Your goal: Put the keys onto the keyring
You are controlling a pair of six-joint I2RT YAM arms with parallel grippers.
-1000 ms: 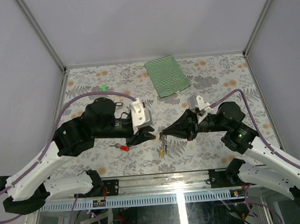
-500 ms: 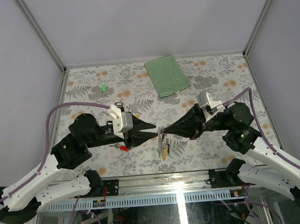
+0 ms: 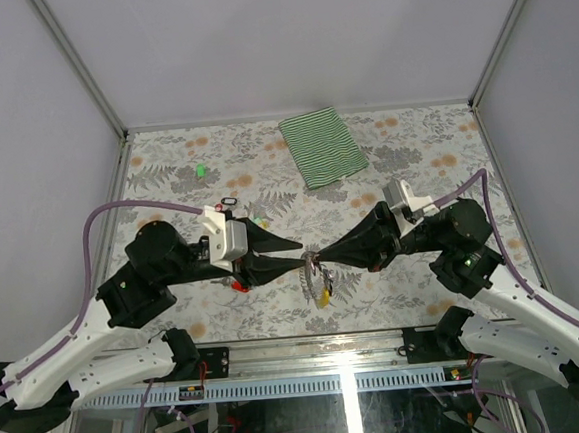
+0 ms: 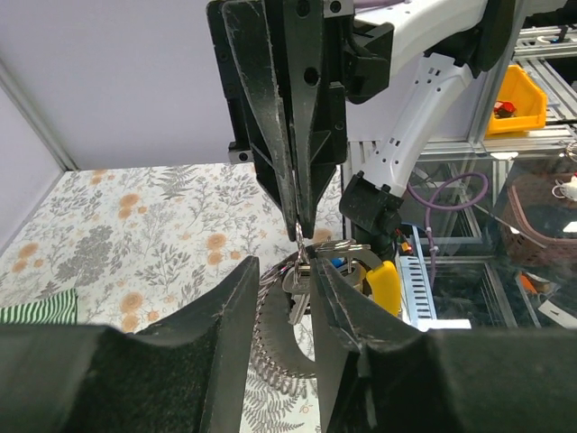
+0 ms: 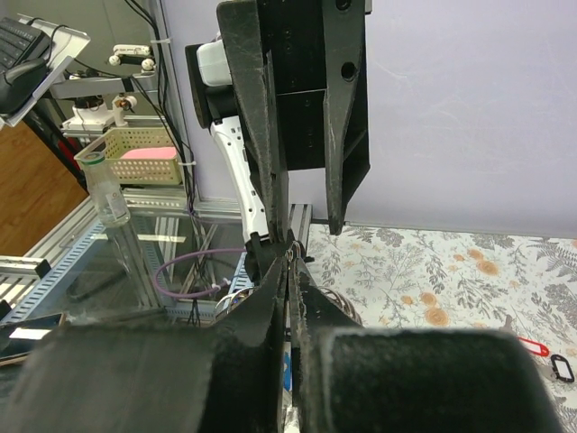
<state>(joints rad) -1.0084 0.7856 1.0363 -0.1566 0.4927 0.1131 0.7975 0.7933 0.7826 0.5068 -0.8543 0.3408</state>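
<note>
Pinches keyring [image 3: 312, 263] above counter [image 3: 415, 151] centre in tight-shut right jaws from 3 o'clock, keys [image 3: 322, 292] hanging toward 6 o'clock; straddles it with part-open, seemingly empty left jaws from 9 o'clock, tip-to-tip along 9-to-3.

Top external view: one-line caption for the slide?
Tip to tip above floral-patterned table: right gripper shut on thin silvery wire keyring, yellow-tagged key hanging below; left gripper open.
</note>
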